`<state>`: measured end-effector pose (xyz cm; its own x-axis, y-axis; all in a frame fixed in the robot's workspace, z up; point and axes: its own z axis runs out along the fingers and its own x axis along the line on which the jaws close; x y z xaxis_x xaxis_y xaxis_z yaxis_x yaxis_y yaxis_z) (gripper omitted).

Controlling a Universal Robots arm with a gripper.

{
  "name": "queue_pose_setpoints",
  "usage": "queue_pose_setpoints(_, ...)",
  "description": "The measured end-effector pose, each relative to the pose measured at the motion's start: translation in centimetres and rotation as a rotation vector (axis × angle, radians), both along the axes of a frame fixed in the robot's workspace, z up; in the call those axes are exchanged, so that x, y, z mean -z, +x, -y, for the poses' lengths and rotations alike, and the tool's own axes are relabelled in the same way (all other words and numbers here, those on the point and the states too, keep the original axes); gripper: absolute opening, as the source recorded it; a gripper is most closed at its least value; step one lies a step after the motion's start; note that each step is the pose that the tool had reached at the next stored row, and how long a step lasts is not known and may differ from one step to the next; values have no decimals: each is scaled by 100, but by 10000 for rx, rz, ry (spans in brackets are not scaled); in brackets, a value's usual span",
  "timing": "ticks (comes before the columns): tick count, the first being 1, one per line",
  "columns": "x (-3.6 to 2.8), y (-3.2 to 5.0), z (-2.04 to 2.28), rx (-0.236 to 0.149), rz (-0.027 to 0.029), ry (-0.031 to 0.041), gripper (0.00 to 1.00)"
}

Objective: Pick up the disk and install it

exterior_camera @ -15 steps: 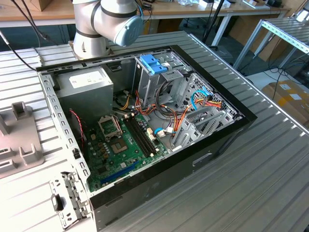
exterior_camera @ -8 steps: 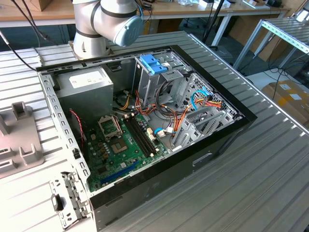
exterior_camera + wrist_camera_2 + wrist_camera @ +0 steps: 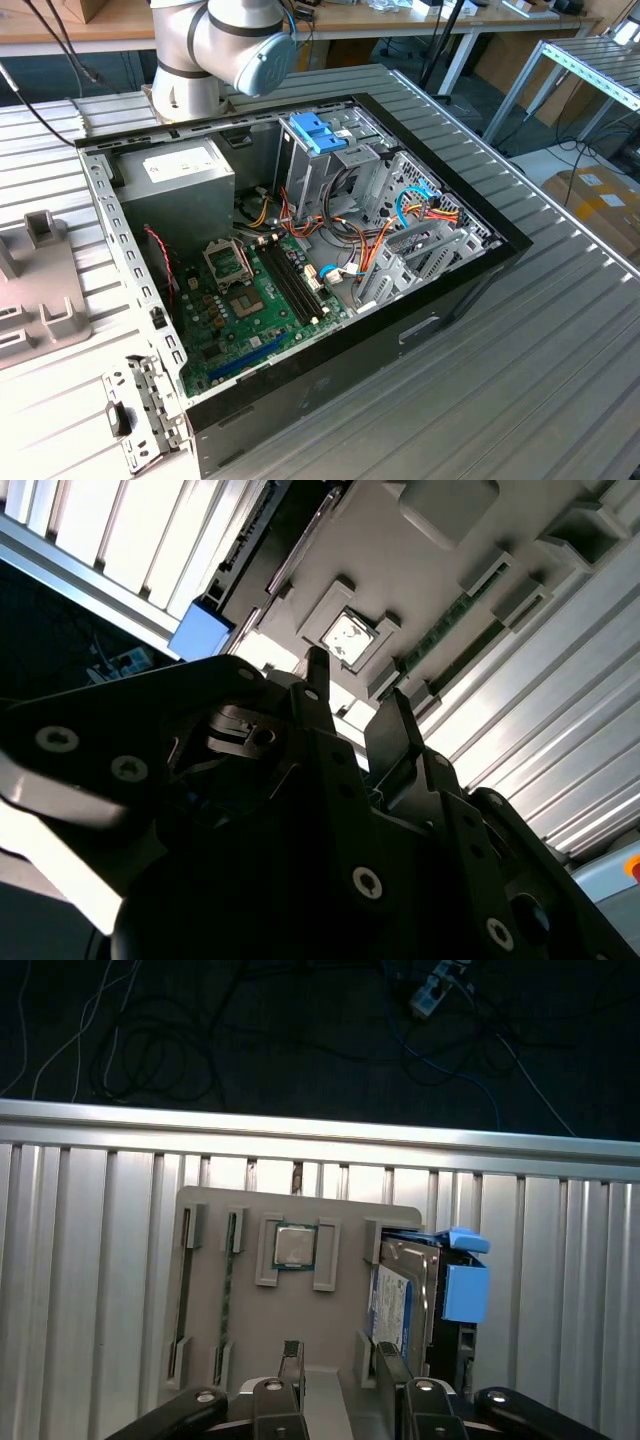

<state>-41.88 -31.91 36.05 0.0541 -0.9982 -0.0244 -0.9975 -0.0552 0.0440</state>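
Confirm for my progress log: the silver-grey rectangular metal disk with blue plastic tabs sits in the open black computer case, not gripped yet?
Wrong place. The silver-grey rectangular metal disk with blue plastic tabs sits in the grey slotted tray on the ribbed metal table, not in the computer case, as the first wrist view shows. The rest holds: the open gripper holds nothing.

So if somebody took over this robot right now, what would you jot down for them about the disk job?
Gripper: open and empty, hovering over the grey holder, close to the disk but not gripping it.
Disk: standing on edge in a slot at one end of that holder, with its blue tabs on the outer side.
Computer case: open at the top, seen in the exterior view.
Done: nothing that shows yet.
Left: the pick-up and the install, both.
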Motion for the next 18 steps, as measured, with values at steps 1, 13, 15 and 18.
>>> queue_pose_setpoints(1,0,0,-7,-1,0,0,42)
queue_pose_setpoints(13,11,0,-103,0,0,0,42)
queue_pose_setpoints(15,16,-16,-154,-1,0,0,42)
queue_pose_setpoints(18,21,-55,-200,0,-2,-1,42)
